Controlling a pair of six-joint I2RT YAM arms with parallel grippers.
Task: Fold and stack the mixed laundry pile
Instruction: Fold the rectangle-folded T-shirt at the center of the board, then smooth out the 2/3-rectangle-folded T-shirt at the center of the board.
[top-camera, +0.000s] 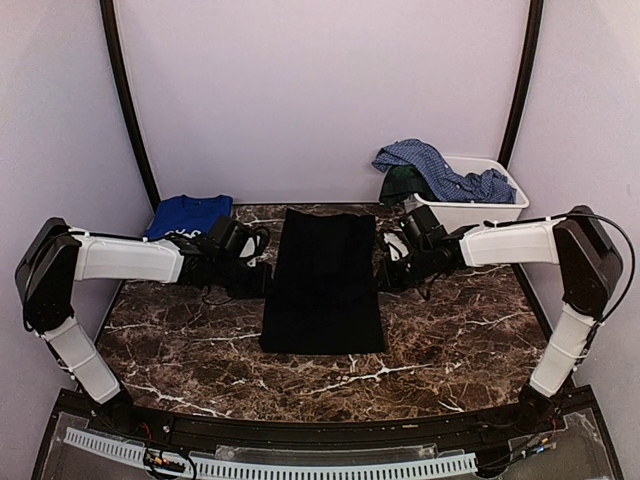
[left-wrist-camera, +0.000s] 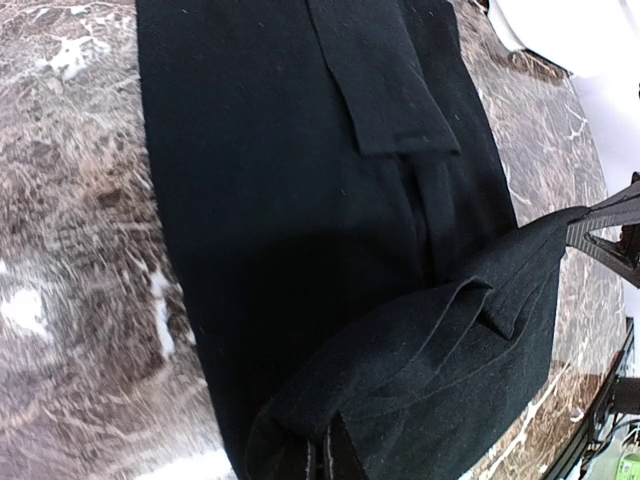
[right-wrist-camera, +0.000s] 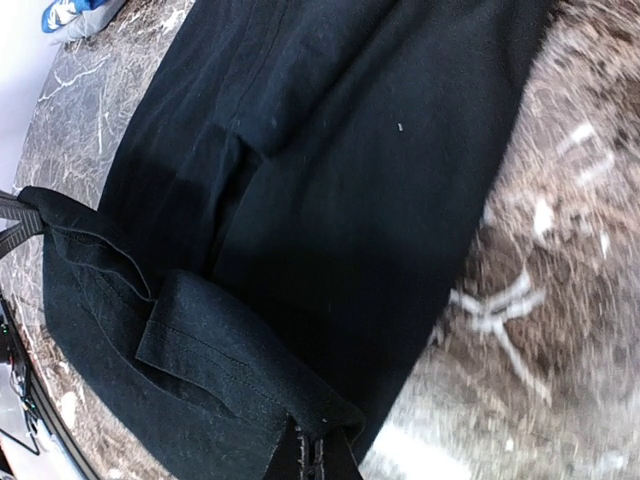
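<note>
The large black garment lies as a long strip in the middle of the marble table. My left gripper is at its left edge and my right gripper at its right edge. In the left wrist view my left gripper is shut on a fold of the black cloth, raised above the flat part. In the right wrist view my right gripper is shut on the other end of that fold. The royal-blue tee lies folded at the back left. The red-orange piece is out of view.
A white plastic bin stands at the back right, holding the blue checked shirt and the dark green plaid garment. Bare marble shows on both sides and in front of the black garment.
</note>
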